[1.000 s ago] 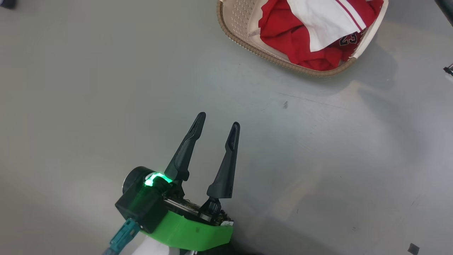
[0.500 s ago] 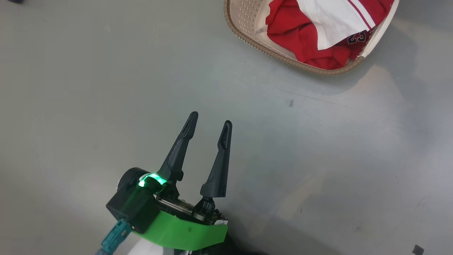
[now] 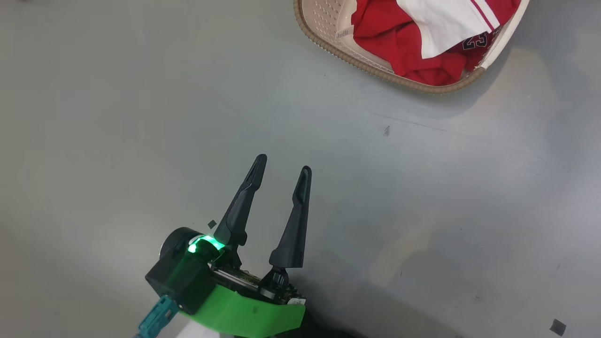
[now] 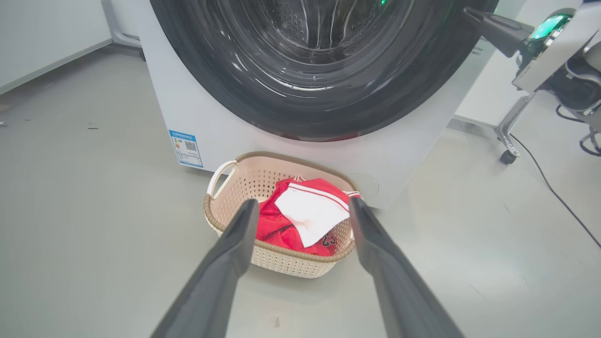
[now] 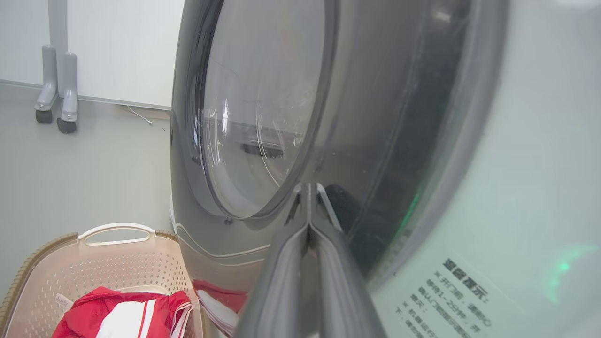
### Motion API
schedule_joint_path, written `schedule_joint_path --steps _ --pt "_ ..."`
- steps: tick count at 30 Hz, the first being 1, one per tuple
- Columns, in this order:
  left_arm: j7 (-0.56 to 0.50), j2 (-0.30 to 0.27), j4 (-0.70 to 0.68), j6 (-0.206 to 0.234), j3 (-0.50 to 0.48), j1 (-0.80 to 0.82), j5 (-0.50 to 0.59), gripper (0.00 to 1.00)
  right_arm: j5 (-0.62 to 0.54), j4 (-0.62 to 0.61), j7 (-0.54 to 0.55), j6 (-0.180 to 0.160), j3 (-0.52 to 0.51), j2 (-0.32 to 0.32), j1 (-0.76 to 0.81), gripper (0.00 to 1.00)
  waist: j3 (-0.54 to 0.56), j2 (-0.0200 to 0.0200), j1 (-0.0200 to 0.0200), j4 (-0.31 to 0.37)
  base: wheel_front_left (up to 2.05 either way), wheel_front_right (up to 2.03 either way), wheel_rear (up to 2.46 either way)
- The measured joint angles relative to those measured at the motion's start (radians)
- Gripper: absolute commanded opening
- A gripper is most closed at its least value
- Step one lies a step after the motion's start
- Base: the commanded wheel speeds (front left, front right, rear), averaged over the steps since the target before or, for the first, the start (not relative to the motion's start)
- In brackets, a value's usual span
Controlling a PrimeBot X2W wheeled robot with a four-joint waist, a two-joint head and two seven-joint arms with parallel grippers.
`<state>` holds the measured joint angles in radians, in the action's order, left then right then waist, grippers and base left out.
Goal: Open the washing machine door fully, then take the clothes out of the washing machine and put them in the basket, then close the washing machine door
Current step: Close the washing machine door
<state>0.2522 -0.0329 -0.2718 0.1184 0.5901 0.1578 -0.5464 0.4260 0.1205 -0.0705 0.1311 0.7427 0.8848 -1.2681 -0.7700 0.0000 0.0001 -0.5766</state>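
The clothes are in the basket — red jersey underneath, white striped panel on top. The basket sits on the floor just in front of the washing machine, below the door, where a short drop from the drum would land them. The washing machine door lies close against the white front. Whether it has latched I cannot tell: the seam is blurred and the door's top is cut off. My right pincer is clenched with nothing between its fingers, tips at the glossy black rim — closed into one stiff point, I judge, for pushing the door home. My left pincer is spread wide and empty, hanging over bare floor well short of the basket, out of the door's way. The jersey's number is half buried under the white cloth, and the head view crops the basket's far side.
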Motion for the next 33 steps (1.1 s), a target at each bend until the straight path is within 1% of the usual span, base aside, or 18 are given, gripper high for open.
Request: schedule_joint_path --steps 4,7,11,16,20,24,26,28,33 --pt "0.0 0.0 0.0 0.0 0.006 0.0 -0.001 1.0 -0.015 0.032 0.005 0.0 0.023 -0.014 -0.032 0.0 -0.004 0.0 0.0 -0.001 0.0 0.0 0.0" --pt "0.0 0.0 0.0 0.0 0.003 -0.002 -0.006 1.0 -0.014 0.087 0.011 0.01 0.002 -0.046 -0.058 0.0 -0.007 0.0 0.0 -0.002 0.0 0.0 0.0" --pt "0.0 0.0 -0.001 0.0 -0.001 -0.003 -0.008 1.0 -0.009 0.115 0.011 0.012 -0.002 -0.075 -0.067 0.0 -0.008 0.0 0.0 -0.002 0.0 0.0 0.0" --pt "0.0 0.0 -0.001 0.0 -0.002 -0.003 -0.011 1.0 -0.007 0.142 0.0 0.018 0.003 -0.091 -0.078 0.0 -0.007 0.0 0.0 -0.002 0.0 0.0 0.0" --pt "0.0 0.0 0.006 0.0 0.007 0.005 -0.025 1.0 -0.011 0.163 -0.029 0.018 0.022 -0.085 -0.077 0.0 0.001 0.0 0.0001 -0.004 0.0 0.0 0.0" --pt "0.0 0.0 0.017 0.0 0.024 0.033 -0.026 1.0 -0.035 0.184 -0.068 0.018 0.038 -0.055 -0.055 0.0 0.02 0.0 0.0 -0.007 0.0 0.0 0.0" --pt "0.0 0.001 0.021 0.0 0.008 0.049 -0.025 1.0 -0.053 0.199 -0.091 0.014 0.052 -0.046 -0.032 0.0 0.033 0.0 0.0 -0.007 0.0 0.0 0.0" --pt "0.0 0.002 0.036 0.0 -0.007 0.061 -0.024 1.0 -0.056 0.22 -0.112 0.005 0.068 -0.046 0.0 0.0 0.048 0.0 0.0 -0.003 0.0 0.0 0.0" --pt "0.0 0.002 0.077 0.0 -0.034 0.09 -0.006 1.0 -0.057 0.252 -0.165 0.005 0.09 -0.073 0.09 0.0 0.093 0.0 0.0 0.023 0.0 0.0 0.0"
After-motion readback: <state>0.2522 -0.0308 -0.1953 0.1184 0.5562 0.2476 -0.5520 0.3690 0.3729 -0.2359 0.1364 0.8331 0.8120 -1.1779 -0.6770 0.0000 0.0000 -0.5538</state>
